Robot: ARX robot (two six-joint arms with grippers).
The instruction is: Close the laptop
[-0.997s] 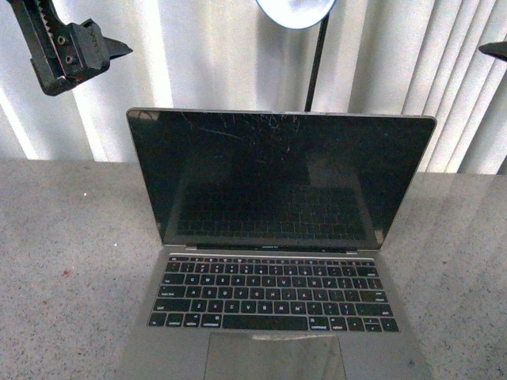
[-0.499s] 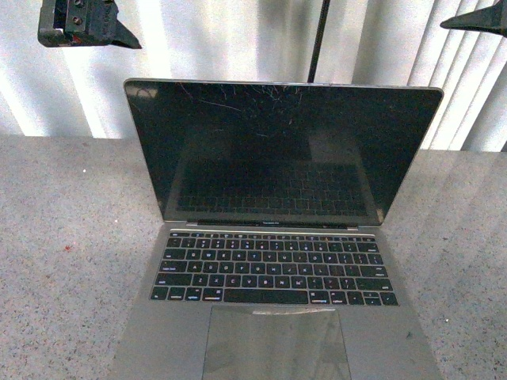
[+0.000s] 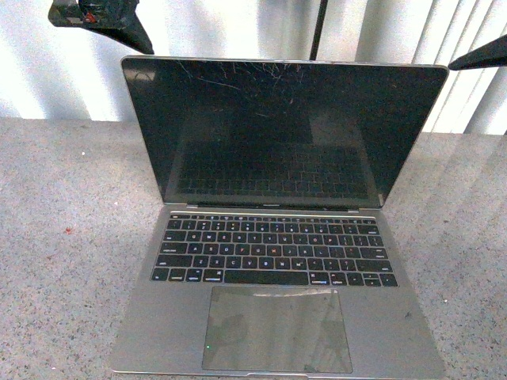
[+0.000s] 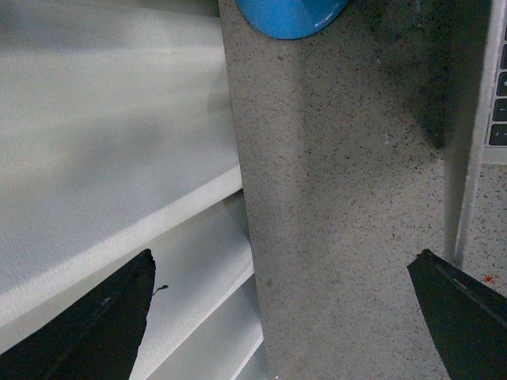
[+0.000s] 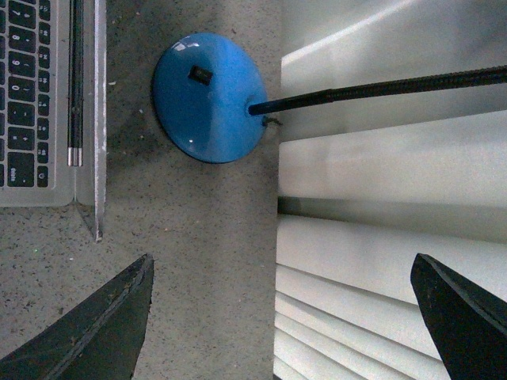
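Observation:
The laptop [image 3: 277,237] stands open on the speckled grey table [image 3: 55,237], its scratched black screen [image 3: 277,134] facing me, with black keys and a large trackpad [image 3: 277,328]. My left gripper [image 3: 107,16] hangs open above and behind the lid's top left corner. At the lid's top right corner only the dark tip of my right gripper [image 3: 479,55] shows, also open. In the left wrist view the left gripper [image 4: 281,317] frames bare table, with the laptop's edge [image 4: 475,119] to one side. The right gripper [image 5: 281,317] has nothing between its fingers, and the laptop's corner [image 5: 47,103] lies apart from it.
A blue lamp base [image 5: 210,95] with a black pole [image 5: 380,87] stands on the table behind the laptop. The pole [image 3: 319,28] rises behind the lid. White blinds [image 3: 396,32] close off the table's far edge.
The view has tilted down, showing the whole trackpad. My left gripper has moved in toward the lid's top left corner. My right gripper's tip has come in by the top right corner.

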